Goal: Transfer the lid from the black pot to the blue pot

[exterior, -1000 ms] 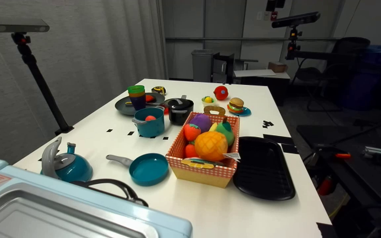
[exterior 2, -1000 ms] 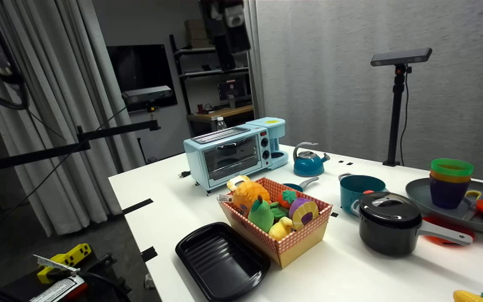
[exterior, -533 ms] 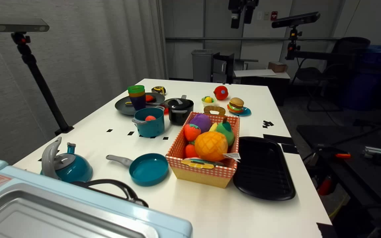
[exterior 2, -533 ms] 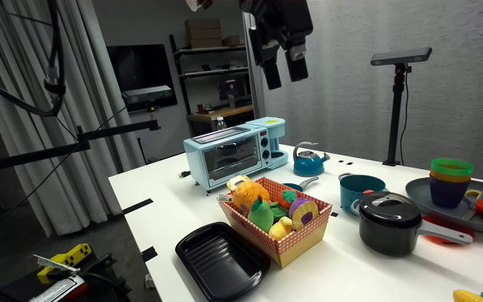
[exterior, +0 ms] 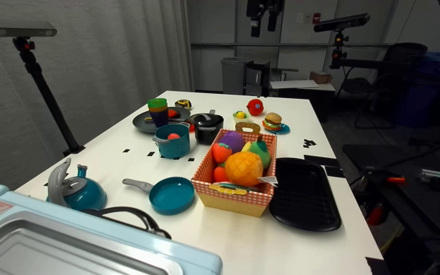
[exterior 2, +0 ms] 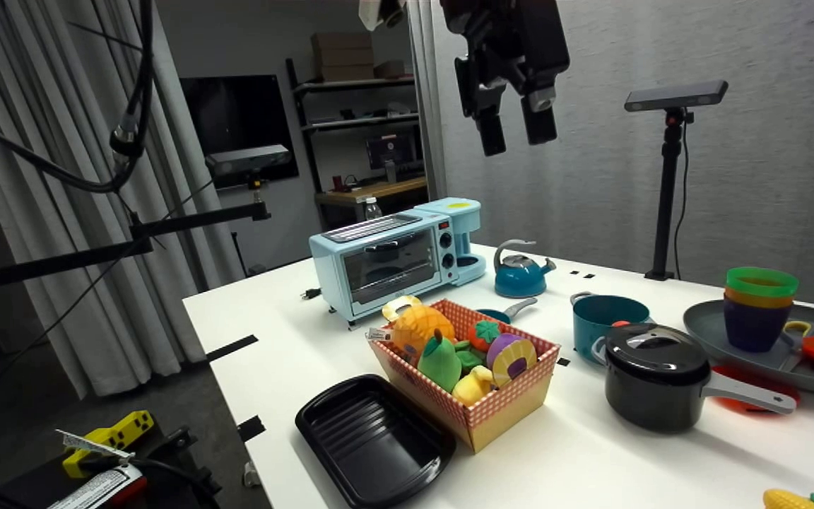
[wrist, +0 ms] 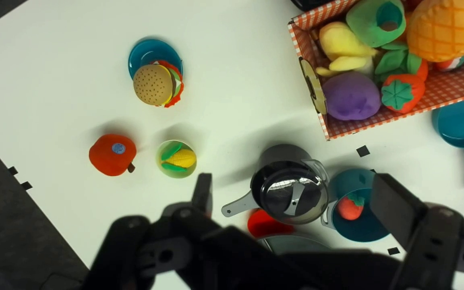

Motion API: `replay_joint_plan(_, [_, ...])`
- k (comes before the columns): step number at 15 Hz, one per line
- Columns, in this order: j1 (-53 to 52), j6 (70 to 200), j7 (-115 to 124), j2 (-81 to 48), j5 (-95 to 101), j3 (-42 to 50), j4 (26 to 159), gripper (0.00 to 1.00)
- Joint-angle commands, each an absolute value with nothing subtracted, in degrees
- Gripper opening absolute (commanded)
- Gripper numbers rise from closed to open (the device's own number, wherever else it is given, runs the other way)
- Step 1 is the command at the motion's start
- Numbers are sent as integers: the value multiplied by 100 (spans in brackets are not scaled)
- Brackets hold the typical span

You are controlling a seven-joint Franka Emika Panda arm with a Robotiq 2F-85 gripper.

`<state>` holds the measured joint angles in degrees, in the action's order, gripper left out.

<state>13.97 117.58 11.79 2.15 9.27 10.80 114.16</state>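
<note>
The dark lid [exterior 2: 658,348] with a grey handle lies on top of the black pot [exterior 2: 654,403], which has a long grey side handle. In the wrist view the lid [wrist: 280,201] looks see-through, and a dark crescent shows beside it at the rim of the black pot [wrist: 282,155]. The teal blue pot [exterior: 174,148] stands close beside the black pot, uncovered, with a red strawberry [wrist: 349,208] inside. My gripper [exterior 2: 516,134] is open and empty, high above the table. In the wrist view its fingers stand wide apart, one partly covering the blue pot [wrist: 361,227].
The fruit basket [exterior 2: 513,417] and black tray [exterior 2: 379,452] stand near the pots. A grey plate [exterior: 143,124] with stacked cups [exterior: 159,114] is beside them. A teal pan [exterior: 172,195], kettle [exterior 2: 520,281], burger [wrist: 154,84], tomato [wrist: 111,155] and corn bowl [wrist: 177,159] also stand on the table.
My open gripper has come into fuller view. It has moved right in an exterior view, and left and lower in an exterior view. The pots, lid and other things have not moved.
</note>
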Motion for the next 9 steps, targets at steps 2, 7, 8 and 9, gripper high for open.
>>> replay_joint_plan(2, [1346, 11742, 1173, 213, 927, 1133, 11399, 100])
replay_joint_plan(7, [1339, 11754, 1324, -161, 801, 1133, 11077, 100])
replay_joint_plan(8, [1342, 11782, 1385, -307, 769, 1140, 10943, 100])
replay_joint_plan(9, [1342, 11774, 1438, -438, 752, 1144, 10822, 100])
